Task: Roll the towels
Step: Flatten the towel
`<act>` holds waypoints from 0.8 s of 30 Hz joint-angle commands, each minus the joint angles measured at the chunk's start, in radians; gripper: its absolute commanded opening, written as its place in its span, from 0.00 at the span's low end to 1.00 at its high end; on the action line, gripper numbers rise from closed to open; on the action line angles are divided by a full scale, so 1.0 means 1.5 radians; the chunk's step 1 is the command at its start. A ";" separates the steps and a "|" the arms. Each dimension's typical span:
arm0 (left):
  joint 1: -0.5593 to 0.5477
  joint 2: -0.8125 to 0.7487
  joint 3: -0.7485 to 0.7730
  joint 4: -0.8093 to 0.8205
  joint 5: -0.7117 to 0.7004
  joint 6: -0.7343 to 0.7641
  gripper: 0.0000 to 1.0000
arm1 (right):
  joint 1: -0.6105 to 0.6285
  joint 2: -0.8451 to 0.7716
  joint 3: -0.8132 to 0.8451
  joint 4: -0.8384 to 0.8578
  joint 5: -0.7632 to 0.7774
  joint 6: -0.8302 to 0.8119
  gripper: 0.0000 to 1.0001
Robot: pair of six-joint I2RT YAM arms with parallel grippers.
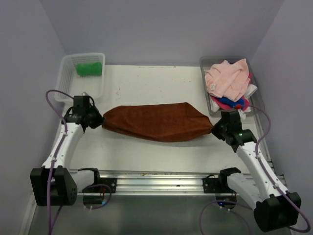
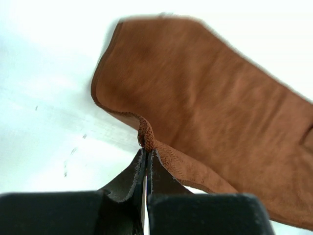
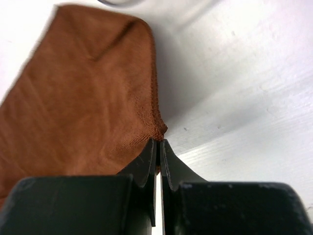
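Observation:
A rust brown towel (image 1: pixel 156 122) is stretched across the middle of the table between both arms. My left gripper (image 1: pixel 100 120) is shut on its left corner; in the left wrist view (image 2: pixel 145 152) the towel (image 2: pixel 205 103) bunches at the fingertips. My right gripper (image 1: pixel 214 128) is shut on its right corner; in the right wrist view (image 3: pixel 160 142) the towel (image 3: pixel 83 88) spreads up and left. A rolled bright green towel (image 1: pixel 89 68) lies in the white basket (image 1: pixel 66 83). Pale pink (image 1: pixel 227 78), blue and magenta towels are piled in the clear grey tray (image 1: pixel 208 62).
The basket stands at the far left corner, the tray at the far right. Purple walls close in the table on three sides. A metal rail (image 1: pixel 156 179) with the arm bases runs along the near edge.

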 commanded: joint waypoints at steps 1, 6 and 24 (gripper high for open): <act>0.001 0.002 0.113 -0.002 0.010 0.018 0.00 | -0.003 -0.006 0.123 -0.041 0.044 -0.048 0.00; 0.002 0.002 0.270 -0.035 -0.002 0.024 0.00 | -0.002 -0.011 0.246 -0.073 0.065 -0.091 0.00; 0.002 -0.190 0.435 -0.030 -0.006 0.028 0.00 | -0.002 -0.130 0.566 -0.246 0.072 -0.194 0.00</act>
